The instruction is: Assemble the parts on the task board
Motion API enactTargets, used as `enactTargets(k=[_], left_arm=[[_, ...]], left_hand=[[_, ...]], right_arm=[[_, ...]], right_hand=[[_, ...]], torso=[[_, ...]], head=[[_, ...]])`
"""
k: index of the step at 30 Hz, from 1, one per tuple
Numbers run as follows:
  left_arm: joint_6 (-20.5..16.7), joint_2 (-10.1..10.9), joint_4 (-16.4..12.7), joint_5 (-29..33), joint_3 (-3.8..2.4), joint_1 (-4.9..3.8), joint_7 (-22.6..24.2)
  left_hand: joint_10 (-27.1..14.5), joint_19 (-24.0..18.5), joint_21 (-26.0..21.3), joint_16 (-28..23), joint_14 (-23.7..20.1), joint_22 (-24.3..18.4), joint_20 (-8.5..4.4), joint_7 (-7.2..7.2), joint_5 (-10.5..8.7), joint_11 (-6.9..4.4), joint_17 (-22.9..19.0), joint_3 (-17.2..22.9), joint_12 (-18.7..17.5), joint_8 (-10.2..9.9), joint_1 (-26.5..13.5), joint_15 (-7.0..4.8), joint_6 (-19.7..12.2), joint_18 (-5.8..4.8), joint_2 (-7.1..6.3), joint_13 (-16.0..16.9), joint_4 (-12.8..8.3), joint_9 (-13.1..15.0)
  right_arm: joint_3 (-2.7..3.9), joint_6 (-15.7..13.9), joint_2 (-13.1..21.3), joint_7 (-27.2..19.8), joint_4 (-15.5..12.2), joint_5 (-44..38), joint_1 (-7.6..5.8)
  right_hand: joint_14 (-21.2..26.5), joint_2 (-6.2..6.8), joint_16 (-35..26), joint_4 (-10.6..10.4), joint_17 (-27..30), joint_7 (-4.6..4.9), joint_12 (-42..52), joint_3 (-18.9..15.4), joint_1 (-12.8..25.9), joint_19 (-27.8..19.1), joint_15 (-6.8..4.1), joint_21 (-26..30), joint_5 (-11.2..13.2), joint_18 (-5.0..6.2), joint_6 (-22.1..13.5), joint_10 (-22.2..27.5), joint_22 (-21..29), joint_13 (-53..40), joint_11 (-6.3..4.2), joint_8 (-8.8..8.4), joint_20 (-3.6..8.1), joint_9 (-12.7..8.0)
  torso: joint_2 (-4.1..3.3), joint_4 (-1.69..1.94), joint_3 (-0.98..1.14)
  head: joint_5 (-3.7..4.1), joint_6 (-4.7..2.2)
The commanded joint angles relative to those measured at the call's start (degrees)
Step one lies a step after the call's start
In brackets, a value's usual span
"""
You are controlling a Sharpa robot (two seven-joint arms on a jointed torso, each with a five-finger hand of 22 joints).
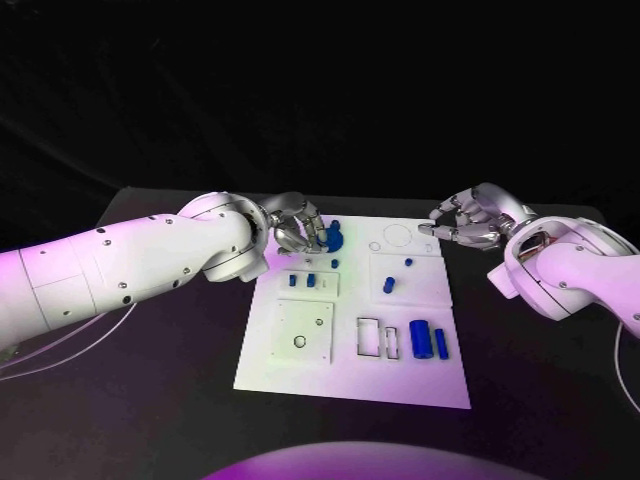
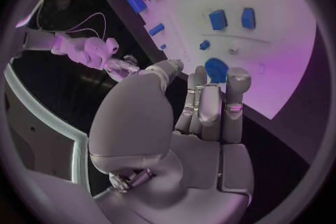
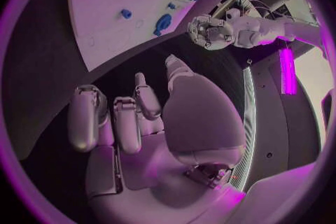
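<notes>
A: The task board (image 1: 353,375) lies flat at the middle of the black table (image 1: 147,400). What is the state of each hand?

B: The left hand (image 1: 294,233) sits over the board's far left corner, fingers bunched downward beside a round blue part (image 1: 335,238). It neither grips nor touches that part. The left wrist view shows its fingers (image 2: 210,106) extended close together just short of the same round blue part (image 2: 216,69).

A: And the right hand?

B: The right hand (image 1: 472,222) hovers off the board's far right corner, fingers curled inward, holding nothing.

A: Remaining parts?

B: Two small blue blocks (image 1: 301,281) sit at left centre, a short blue peg (image 1: 389,284) at centre right, and two blue cylinders (image 1: 430,340) lie side by side nearer the robot.
</notes>
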State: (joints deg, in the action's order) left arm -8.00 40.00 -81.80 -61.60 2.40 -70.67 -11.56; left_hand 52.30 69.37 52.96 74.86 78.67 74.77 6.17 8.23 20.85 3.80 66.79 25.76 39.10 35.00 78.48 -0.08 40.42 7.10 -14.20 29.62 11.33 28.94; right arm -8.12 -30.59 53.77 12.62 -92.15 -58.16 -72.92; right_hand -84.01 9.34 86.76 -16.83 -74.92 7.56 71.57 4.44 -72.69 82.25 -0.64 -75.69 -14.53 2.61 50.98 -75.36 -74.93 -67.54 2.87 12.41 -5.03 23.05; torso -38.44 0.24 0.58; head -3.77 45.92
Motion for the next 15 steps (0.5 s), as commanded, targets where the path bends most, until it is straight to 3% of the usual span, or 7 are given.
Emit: enactTargets(k=[1, 8, 15], left_arm=[[-2.41, -1.34, 0.96, -13.16, 0.37, 0.00, 10.15], [-0.61, -4.21, 3.62, -23.55, 1.13, 0.02, 12.54], [3.69, -6.92, 6.40, -29.69, 1.50, 0.03, 11.87]], left_hand=[[-0.59, -0.93, -1.79, -1.15, -1.47, -0.59, 0.21, -0.17, -1.78, 0.31, -2.11, 1.53, -2.56, -2.18, 0.85, 0.31, 0.50, 0.81, -0.86, -2.86, -0.95, -1.84], [-1.19, -0.52, -2.50, -2.04, -2.37, -0.63, 0.67, -0.55, -5.58, 0.82, -4.73, 1.40, -6.28, -4.99, -0.39, 0.76, 1.64, 0.88, -2.24, -7.20, -2.08, -4.07], [-1.97, 0.58, -1.67, -1.24, -1.74, -0.02, 0.36, -0.79, -6.46, 0.85, -4.90, 1.24, -8.67, -7.31, -0.33, 0.44, 2.51, 0.71, -2.35, -9.98, -3.74, -5.53]], right_arm=[[0.00, -0.24, -0.08, -1.15, 0.02, -0.27, 0.05], [0.00, -0.21, -0.21, -1.47, 0.03, -0.27, 0.08], [0.00, -0.27, -0.39, -1.56, 0.01, -0.49, 0.10]], right_hand=[[-4.04, -0.39, -0.33, 0.23, -6.68, -0.08, -0.91, -0.13, -0.55, -0.52, -0.55, 0.27, -0.30, 1.17, -0.52, 0.89, -5.84, 1.01, -0.05, 0.27, 0.01, 0.07], [-4.01, -0.44, -0.40, 0.25, -6.55, -0.09, -2.08, -0.04, -0.92, -0.64, -0.58, 0.56, -0.66, 1.23, -0.57, 1.77, -5.70, 2.32, -0.07, 0.30, 0.02, 0.10], [-4.01, -0.47, -0.41, 0.24, -6.55, -0.09, -2.40, 0.01, -1.07, -0.64, -0.58, 0.57, -0.86, 1.23, -0.59, 1.99, -5.71, 2.66, -0.07, 0.32, 0.04, 0.12]], torso=[[-0.07, -0.11, -0.02], [-0.14, -0.07, -0.04], [-0.21, -0.09, -0.05]], head=[[0.04, -0.12], [0.28, -0.35], [0.34, -0.20]])
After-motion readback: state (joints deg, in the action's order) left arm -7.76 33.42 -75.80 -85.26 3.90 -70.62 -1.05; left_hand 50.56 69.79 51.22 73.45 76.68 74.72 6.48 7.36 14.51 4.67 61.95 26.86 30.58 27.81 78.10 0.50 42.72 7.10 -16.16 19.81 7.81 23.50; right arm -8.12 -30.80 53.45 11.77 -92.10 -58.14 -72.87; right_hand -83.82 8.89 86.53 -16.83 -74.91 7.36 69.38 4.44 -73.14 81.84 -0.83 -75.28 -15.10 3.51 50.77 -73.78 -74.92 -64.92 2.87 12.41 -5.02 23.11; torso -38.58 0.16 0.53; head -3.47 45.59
